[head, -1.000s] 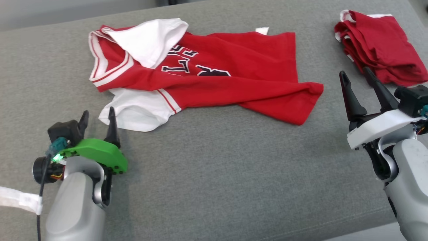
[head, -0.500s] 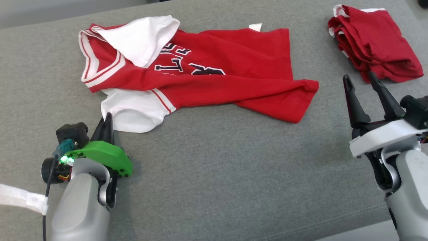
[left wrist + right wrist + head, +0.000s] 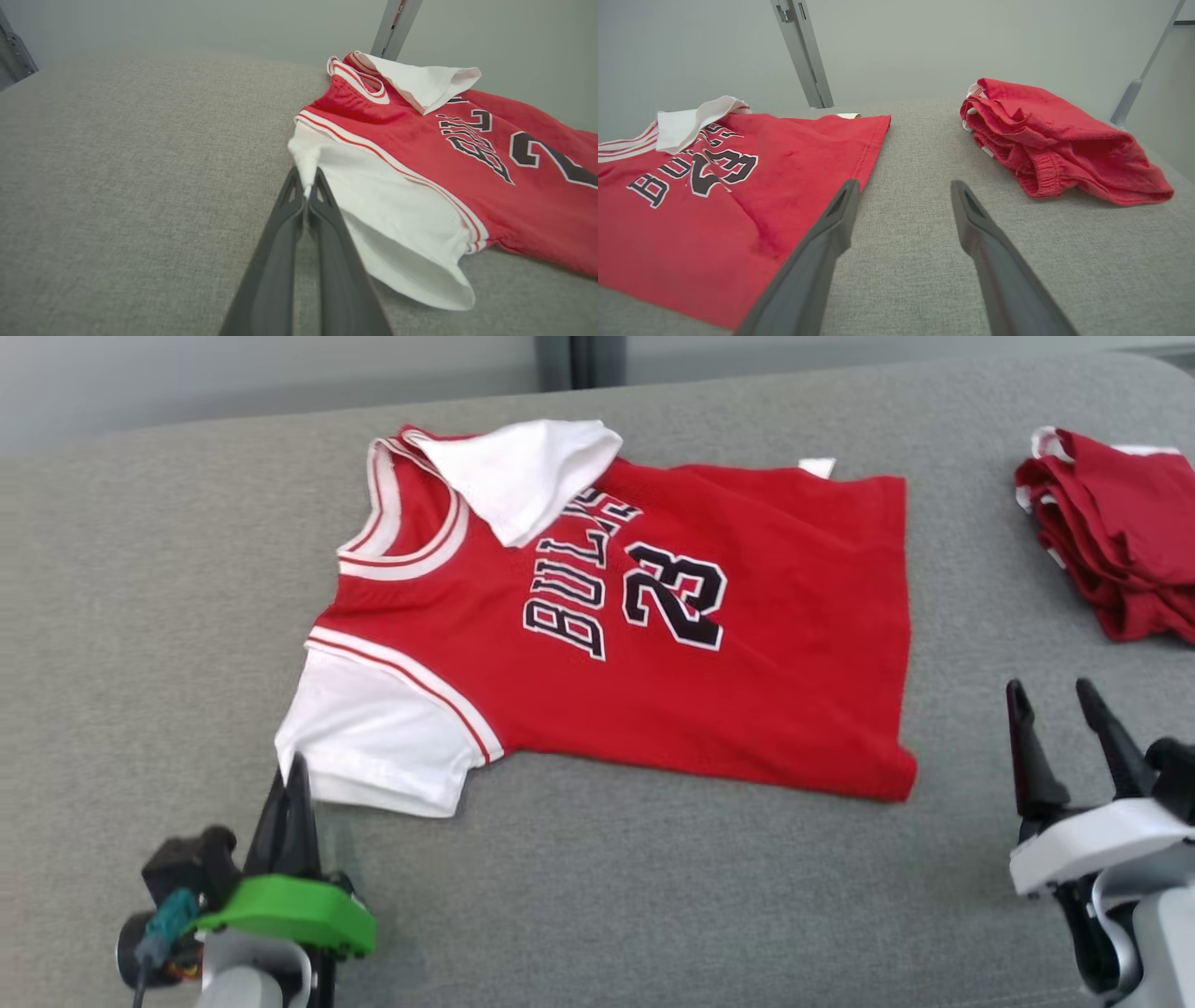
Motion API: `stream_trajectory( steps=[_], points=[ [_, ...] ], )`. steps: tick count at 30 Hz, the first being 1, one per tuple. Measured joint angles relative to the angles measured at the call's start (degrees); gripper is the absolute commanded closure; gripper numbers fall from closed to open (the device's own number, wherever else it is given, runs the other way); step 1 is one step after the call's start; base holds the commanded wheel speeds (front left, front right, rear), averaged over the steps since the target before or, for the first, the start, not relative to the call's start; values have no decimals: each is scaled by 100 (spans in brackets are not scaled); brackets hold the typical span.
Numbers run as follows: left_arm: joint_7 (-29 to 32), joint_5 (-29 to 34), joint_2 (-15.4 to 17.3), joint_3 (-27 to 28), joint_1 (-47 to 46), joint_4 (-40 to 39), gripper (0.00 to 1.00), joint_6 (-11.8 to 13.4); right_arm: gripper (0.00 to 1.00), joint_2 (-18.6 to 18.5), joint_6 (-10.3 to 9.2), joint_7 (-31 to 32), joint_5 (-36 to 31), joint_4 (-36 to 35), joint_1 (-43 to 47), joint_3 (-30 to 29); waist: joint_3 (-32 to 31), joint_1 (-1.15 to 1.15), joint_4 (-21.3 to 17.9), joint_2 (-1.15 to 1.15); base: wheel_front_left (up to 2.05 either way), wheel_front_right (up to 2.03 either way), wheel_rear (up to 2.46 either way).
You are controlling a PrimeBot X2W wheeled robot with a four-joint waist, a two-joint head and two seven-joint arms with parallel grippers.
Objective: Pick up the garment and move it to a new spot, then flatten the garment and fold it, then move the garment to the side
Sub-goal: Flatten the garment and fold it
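A red cloth bundle [image 3: 1120,546] lies on the grey surface [image 3: 653,896].

Left gripper [image 3: 306,186] pinched on white sleeve corner of red jersey [image 3: 420,154]; grey cushion [image 3: 140,186] beneath.

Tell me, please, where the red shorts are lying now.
In the head view, the red shorts lie far right on the grey cushion, right of the jersey and beyond the right end effector.

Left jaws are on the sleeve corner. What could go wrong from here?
The left gripper pinches only the tip of the near sleeve, which may slip. The right gripper is open, off the jersey, so a one-sided pull could bunch it. The far sleeve, folded over the chest, may stay creased.
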Motion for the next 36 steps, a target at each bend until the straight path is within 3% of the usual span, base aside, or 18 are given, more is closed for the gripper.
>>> stream_trajectory(
  steps=[7,9,10,11,15,22,30,31,32,33,34,36],
  points=[
    [115,-303,-82,63,580,-246,100,38,0,250,0,160,-129,-153,438,-129,-316,0,251,0,0,0,0],
    [115,-355,-62,98,601,-108,77,45,0,257,0,200,-168,-114,433,-89,-381,0,238,0,0,0,0],
    [115,-357,-45,93,602,-54,52,31,0,256,0,204,-208,-87,422,-55,-390,0,217,0,0,0,0],
    [114,-364,-34,85,602,-18,0,1,0,255,0,210,-229,-57,409,-27,-397,0,200,0,0,0,0],
    [-2,-278,-35,-35,439,-224,0,-192,0,103,0,573,-378,452,-225,276,-380,0,175,0,0,0,0],
    [-27,73,-154,-29,275,-945,0,-247,0,-188,0,1056,-349,1611,-1245,713,-174,0,442,0,0,0,0],
    [-27,153,-245,-45,237,-1198,0,-288,0,-305,0,1418,47,2647,-1849,1029,96,0,760,0,0,0,0],
    [-27,158,-256,-36,233,-1207,0,-290,32,-347,0,1429,91,2703,-1915,1081,129,0,798,0,0,0,0],
    [-27,158,-264,-24,227,-1217,0,-291,57,-389,0,1432,141,2752,-1990,1117,160,0,833,0,0,0,0],
    [-27,158,-267,-9,224,-1227,0,-291,92,-426,0,1433,183,2807,-2062,1163,190,0,868,0,0,0,0],
    [-27,158,-271,1,220,-1234,0,-291,100,-464,0,1429,186,2833,-2108,1202,213,0,891,0,0,0,0],
    [-27,159,-280,24,214,-1261,0,-292,100,-592,0,1393,187,2905,-2258,1293,271,0,943,0,0,0,0]
  ],
)
